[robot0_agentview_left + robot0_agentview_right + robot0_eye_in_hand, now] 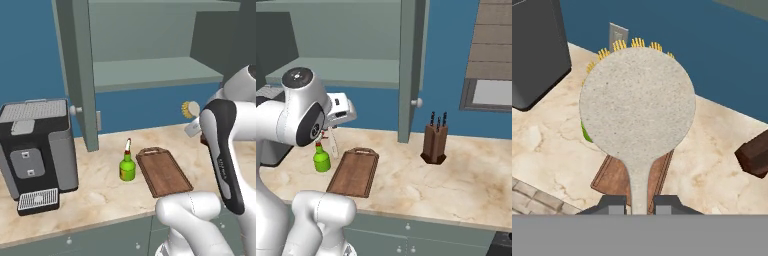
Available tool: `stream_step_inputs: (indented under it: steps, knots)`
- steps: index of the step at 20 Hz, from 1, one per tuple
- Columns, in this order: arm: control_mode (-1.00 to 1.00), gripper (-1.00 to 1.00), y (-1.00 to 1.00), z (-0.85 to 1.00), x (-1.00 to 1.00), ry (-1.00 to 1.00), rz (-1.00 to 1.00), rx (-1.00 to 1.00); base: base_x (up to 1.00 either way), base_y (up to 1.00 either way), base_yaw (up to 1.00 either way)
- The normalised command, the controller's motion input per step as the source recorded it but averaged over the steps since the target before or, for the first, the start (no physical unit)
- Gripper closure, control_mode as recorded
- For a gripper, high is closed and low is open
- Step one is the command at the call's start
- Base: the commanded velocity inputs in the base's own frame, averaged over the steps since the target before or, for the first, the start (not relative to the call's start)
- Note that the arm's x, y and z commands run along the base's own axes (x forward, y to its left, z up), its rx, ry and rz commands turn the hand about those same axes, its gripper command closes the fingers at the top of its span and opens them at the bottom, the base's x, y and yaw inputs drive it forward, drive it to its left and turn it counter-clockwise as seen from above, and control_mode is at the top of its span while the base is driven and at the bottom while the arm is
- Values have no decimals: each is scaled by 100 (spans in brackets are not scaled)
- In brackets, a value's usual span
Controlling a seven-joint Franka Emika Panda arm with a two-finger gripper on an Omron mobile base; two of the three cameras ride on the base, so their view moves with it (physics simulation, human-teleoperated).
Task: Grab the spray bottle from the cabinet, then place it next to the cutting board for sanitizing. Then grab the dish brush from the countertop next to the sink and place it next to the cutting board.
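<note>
My gripper (639,202) is shut on the pale handle of the dish brush (637,105). The brush's round head with yellow bristles hangs in the air above the cutting board (612,180). In the left base view the dish brush (190,109) sticks out of the gripper (193,128) above the board's right side. The spray bottle (127,167) stands upright on the countertop (100,192), just left of the cutting board (164,172). The cabinet (155,70) stands open with a bare shelf. The sink is out of view.
A black and grey coffee machine (35,150) stands at the left of the counter. A knife block (435,142) is to the right of the cutting board (354,172). The open cabinet doors (82,75) (408,70) hang over the counter's back.
</note>
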Motion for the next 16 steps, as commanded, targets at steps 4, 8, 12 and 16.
stream_step_inputs:
  steps: [4, 8, 12, 16]
  knots:
    - [100, 100, 0, 0, 0, 0, 0, 0, 58, 4, 0]
    - [100, 100, 0, 0, 0, 0, 0, 0, 51, 2, 0]
    - [-100, 100, 0, -35, 48, 3, 0, 0, 16, 1, 0]
    - [-100, 100, 0, -66, 69, 4, 0, 0, 0, 0, 0]
